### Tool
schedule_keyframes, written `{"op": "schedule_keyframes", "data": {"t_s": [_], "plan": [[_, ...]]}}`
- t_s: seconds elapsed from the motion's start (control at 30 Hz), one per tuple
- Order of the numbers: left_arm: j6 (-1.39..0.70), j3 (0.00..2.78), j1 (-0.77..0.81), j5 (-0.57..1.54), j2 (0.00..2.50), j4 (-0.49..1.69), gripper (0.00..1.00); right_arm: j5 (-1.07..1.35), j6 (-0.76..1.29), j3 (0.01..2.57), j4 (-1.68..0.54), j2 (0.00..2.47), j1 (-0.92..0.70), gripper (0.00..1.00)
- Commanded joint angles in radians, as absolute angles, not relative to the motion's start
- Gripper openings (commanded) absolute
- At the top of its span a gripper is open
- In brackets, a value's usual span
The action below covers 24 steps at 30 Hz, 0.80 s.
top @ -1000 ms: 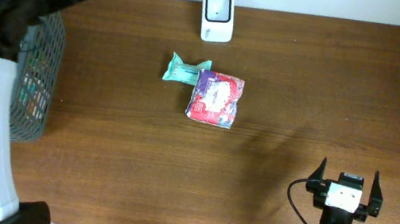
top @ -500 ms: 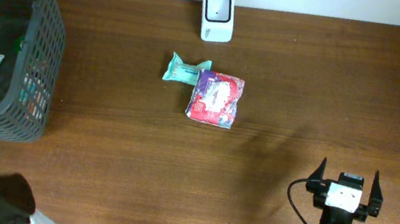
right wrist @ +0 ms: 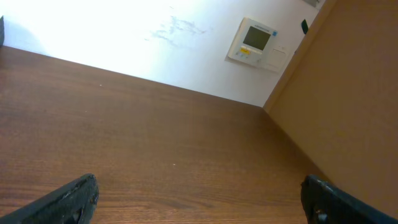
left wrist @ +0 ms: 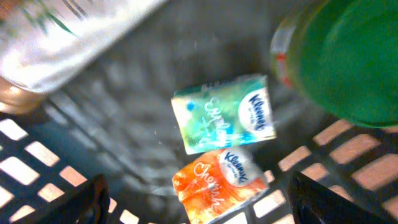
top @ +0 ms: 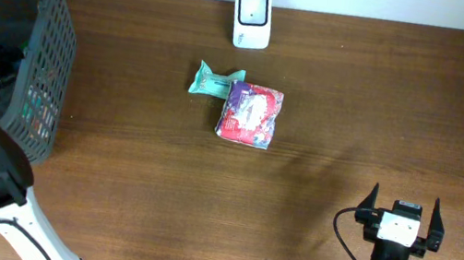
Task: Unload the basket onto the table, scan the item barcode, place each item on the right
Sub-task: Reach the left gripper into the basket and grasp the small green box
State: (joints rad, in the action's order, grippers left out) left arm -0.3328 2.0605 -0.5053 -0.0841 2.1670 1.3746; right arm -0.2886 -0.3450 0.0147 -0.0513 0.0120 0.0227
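The left gripper (left wrist: 200,202) hung inside the grey mesh basket (top: 50,50), its claw spread wide with nothing between the fingers. On the basket's floor beneath it lay a green tissue pack (left wrist: 224,121), an orange tissue pack (left wrist: 217,183) just beside it, and a green bottle (left wrist: 348,56) nearby. Outside the basket, well apart from it, sat the white scanner (top: 252,18), and a teal packet (top: 212,81) touching a red packet (top: 251,114). Farthest from the basket, the right gripper (top: 403,206) stood with its claw apart, empty.

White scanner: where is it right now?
In the overhead view the white scanner sits at the top edge of the table, near the middle, with the teal packet and the red and purple packet lying just below it.
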Motion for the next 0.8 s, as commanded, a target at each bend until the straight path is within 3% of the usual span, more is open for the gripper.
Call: {"op": "schedule_keyframes", "data": {"t_s": [0.0, 0.23, 0.37, 0.4, 0.47, 0.53, 0.57, 0.77], "plan": [[-0.328, 2.061, -0.509, -0.064, 2.233, 1.391, 0.88, -0.3, -0.344, 0.006, -0.052, 0.006, 0.028, 0.99], [-0.327, 2.016, -0.509, -0.04, 2.309, 1.384, 0.84, -0.3, -0.344, 0.006, -0.052, 0.006, 0.028, 0.99], [-0.32, 1.948, -0.509, -0.04, 2.324, 1.319, 0.73, -0.3, -0.344, 0.006, -0.052, 0.006, 0.028, 0.99], [-0.32, 1.941, -0.509, -0.04, 2.325, 1.316, 0.68, -0.3, -0.344, 0.006, -0.052, 0.006, 0.028, 0.99], [-0.32, 1.93, -0.509, -0.04, 2.325, 1.308, 0.43, -0.3, -0.344, 0.006, -0.052, 0.006, 0.028, 0.99], [-0.32, 1.933, -0.511, -0.04, 2.324, 1.306, 0.06, -0.3, -0.344, 0.006, -0.052, 0.006, 0.028, 0.99], [-0.32, 1.934, -0.514, -0.04, 2.324, 1.309, 0.0, -0.3, -0.344, 0.006, -0.052, 0.006, 0.028, 0.99], [-0.321, 2.22, -0.521, -0.028, 2.304, 1.49, 0.0, -0.3, -0.344, 0.006, -0.052, 0.006, 0.028, 0.99]]}}
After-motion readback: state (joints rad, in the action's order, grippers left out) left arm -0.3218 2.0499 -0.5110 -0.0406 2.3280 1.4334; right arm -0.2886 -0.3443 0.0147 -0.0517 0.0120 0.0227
